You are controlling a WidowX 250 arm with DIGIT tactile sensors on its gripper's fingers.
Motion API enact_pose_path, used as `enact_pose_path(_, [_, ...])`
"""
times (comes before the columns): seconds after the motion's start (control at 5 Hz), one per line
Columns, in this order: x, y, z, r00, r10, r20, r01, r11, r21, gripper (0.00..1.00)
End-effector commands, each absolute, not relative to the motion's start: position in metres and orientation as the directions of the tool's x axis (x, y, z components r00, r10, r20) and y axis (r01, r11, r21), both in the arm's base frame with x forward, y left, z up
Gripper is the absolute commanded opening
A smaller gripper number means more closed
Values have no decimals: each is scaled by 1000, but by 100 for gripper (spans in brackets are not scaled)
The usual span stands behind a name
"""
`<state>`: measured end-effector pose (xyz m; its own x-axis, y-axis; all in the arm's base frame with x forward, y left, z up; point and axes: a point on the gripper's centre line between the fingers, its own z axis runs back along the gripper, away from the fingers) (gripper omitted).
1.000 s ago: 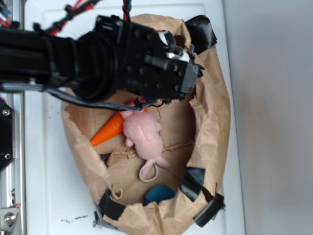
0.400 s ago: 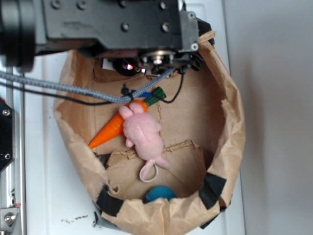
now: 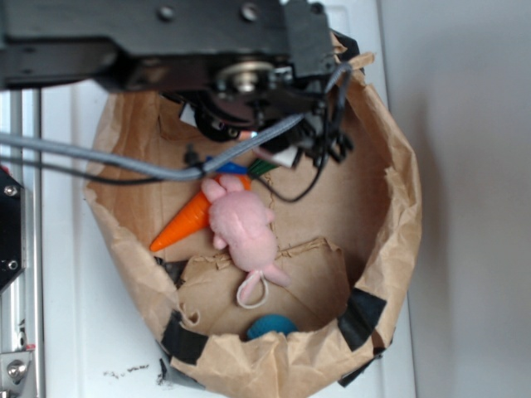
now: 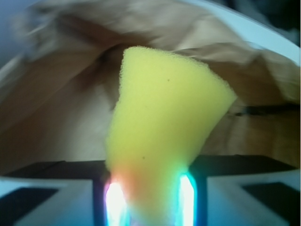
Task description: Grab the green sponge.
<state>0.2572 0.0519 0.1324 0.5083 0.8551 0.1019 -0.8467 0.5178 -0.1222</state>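
While the wrist camera fills with porous yellow foam, I can see the green sponge [image 4: 164,127], a tapered wedge with rounded corners, pinched at its narrow end in the claw [image 4: 149,200], whose two glowing pads press into it from either side above the crumpled brown paper bag [image 4: 51,94]. From the exterior view, my black arm [image 3: 166,41] hangs over the bag's far rim [image 3: 390,207], hiding the sponge, and down on the bag's creased floor lie a pink plush toy [image 3: 242,228], fuzzy and rounded, touching a smooth orange carrot [image 3: 184,222], with a blue object [image 3: 270,326] near the front edge.
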Motion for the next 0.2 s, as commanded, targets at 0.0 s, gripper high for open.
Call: enact_pose_path(0.0, [240, 63, 149, 840, 517, 165, -519, 854, -37, 0])
